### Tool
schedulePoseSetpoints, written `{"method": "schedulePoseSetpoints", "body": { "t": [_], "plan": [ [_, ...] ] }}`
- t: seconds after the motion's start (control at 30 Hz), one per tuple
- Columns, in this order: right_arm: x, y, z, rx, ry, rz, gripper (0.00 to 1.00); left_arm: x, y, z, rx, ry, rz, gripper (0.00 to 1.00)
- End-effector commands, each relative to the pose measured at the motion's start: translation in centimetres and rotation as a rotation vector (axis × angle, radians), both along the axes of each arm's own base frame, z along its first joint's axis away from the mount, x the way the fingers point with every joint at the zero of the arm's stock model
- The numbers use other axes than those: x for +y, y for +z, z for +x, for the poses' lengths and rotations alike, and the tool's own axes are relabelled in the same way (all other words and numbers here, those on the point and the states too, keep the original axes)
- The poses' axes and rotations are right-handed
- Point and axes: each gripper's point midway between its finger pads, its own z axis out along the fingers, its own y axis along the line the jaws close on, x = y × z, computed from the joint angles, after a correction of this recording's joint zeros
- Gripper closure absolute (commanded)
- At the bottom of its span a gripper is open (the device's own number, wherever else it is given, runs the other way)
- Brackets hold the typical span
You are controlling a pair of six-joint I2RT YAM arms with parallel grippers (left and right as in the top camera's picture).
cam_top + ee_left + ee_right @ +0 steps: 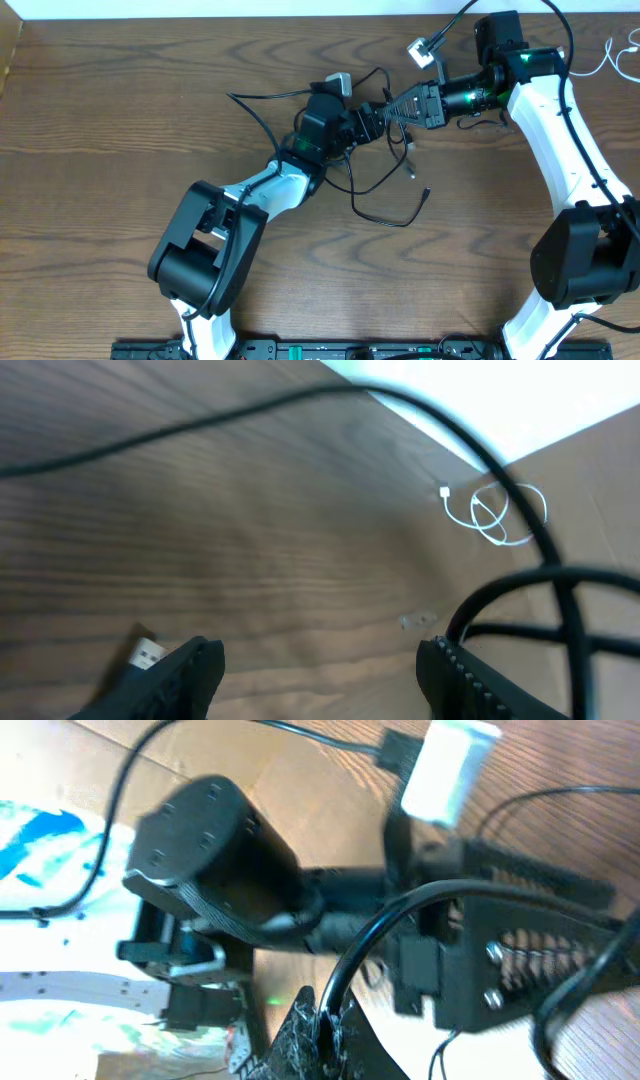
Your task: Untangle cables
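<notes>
The black cable (398, 224) lies in loose loops at the table's middle, one plug end (425, 193) resting on the wood. My right gripper (325, 1025) is shut on a strand of this black cable, which rises from between its jaws. It meets my left gripper (372, 118) over the tangle. The left gripper (320, 675) is open with only bare wood between its fingers; a USB plug (148, 653) sits just outside its left finger, and a black strand crosses above. The white cable (488, 512) lies apart in a small coil at the far right.
A light-coloured wrist camera is mounted on the left arm. Another small connector (420, 49) lies near the table's back edge. Cardboard (590, 490) borders the table by the white coil.
</notes>
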Motion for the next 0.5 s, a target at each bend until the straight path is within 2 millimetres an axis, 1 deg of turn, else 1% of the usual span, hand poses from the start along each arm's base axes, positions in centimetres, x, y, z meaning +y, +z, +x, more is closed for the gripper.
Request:
{"method": "schedulePoseSetpoints", "body": {
  "t": [0.0,0.1,0.3,0.37,0.47],
  "plan": [
    [0.6,2.5,-0.8,-0.045,0.045,0.104,0.99,-0.8,-1.0,0.0,-0.002,-0.014,0.025,0.34],
    [0.2,2.7,-0.4,-0.059,0.034,0.105,0.99,-1.5,-0.8,-0.6,0.004,-0.066,0.002,0.34],
    [-0.3,2.7,0.0,-0.07,0.02,0.105,0.99,-3.7,2.8,-1.8,-0.111,-0.24,-0.108,0.34],
    [-0.5,2.7,0.1,-0.071,0.014,0.103,0.99,-4.0,3.1,-2.1,-0.119,-0.268,-0.123,0.34],
    [-0.6,2.6,0.2,-0.072,0.011,0.1,0.99,-4.2,3.2,-2.4,-0.114,-0.289,-0.13,0.34]
  ]
}}
